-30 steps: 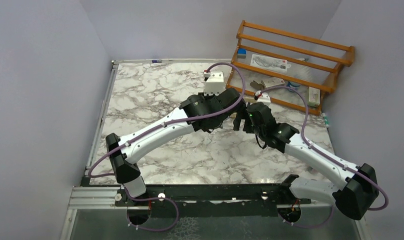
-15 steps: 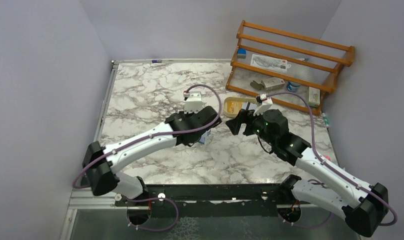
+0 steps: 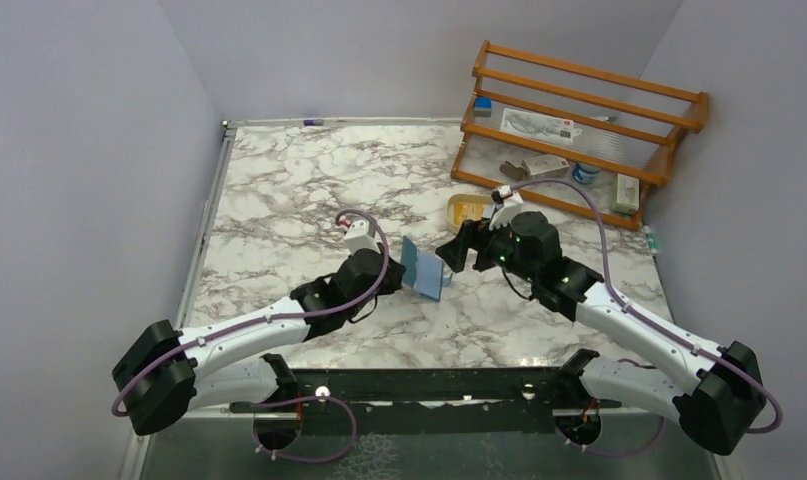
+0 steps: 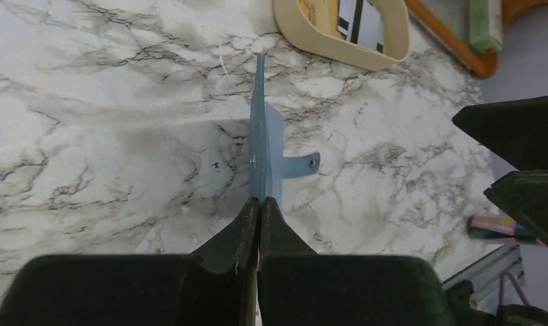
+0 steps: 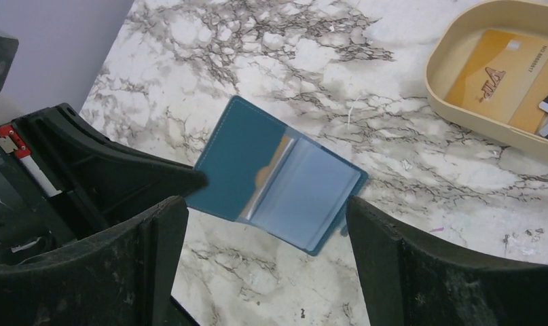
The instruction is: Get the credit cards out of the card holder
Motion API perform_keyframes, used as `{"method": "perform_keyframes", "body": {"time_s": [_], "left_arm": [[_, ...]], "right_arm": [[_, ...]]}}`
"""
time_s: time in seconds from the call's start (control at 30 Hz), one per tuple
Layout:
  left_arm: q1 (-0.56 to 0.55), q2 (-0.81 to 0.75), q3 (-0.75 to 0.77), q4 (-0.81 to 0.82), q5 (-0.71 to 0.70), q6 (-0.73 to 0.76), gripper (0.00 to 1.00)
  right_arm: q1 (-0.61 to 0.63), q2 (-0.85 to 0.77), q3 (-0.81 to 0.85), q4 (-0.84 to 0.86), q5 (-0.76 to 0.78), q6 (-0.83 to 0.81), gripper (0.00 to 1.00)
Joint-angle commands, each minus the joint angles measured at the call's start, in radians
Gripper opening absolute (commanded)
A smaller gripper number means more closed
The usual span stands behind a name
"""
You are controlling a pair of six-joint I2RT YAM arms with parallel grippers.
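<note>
The teal card holder (image 3: pixel 424 270) is open near the table's middle. My left gripper (image 3: pixel 399 283) is shut on the edge of one cover. In the left wrist view (image 4: pixel 259 202) that cover (image 4: pixel 259 136) stands edge-on and the paler half with its tab (image 4: pixel 305 163) spreads to the right. My right gripper (image 3: pixel 451 255) is open and empty just above the holder (image 5: pixel 278 183). An orange strip (image 5: pixel 274 159) shows inside by the fold. A yellow-orange card (image 5: pixel 502 68) and a whitish card (image 4: pixel 362 17) lie in the tan tray (image 3: pixel 453 211).
A wooden rack (image 3: pixel 579 120) with small items stands at the back right, just behind the tan tray (image 5: pixel 461 119). The table's metal edge rail (image 3: pixel 209 210) runs along the left side. Grey walls close in on both sides.
My left arm has drawn back from the tray toward the near side. My left gripper carried the card holder with it, and the holder now shows open. My right gripper shifted slightly left.
</note>
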Motion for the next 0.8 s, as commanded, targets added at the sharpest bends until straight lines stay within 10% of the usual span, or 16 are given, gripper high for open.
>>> {"method": "perform_keyframes", "body": {"time_s": [0.0,0.23,0.77], "left_arm": [[0.018,-0.025,-0.081,0.290,0.087,-0.040,0.00],[0.028,-0.022,-0.288,0.456,0.088,-0.075,0.00],[0.062,0.027,-0.615,0.774,0.074,-0.137,0.00]], "right_arm": [[-0.004,0.055,0.064,0.045,-0.096,-0.018,0.91],[-0.003,0.209,0.039,0.217,-0.404,0.089,0.89],[-0.003,0.579,-0.021,0.610,-0.596,0.320,0.84]]}}
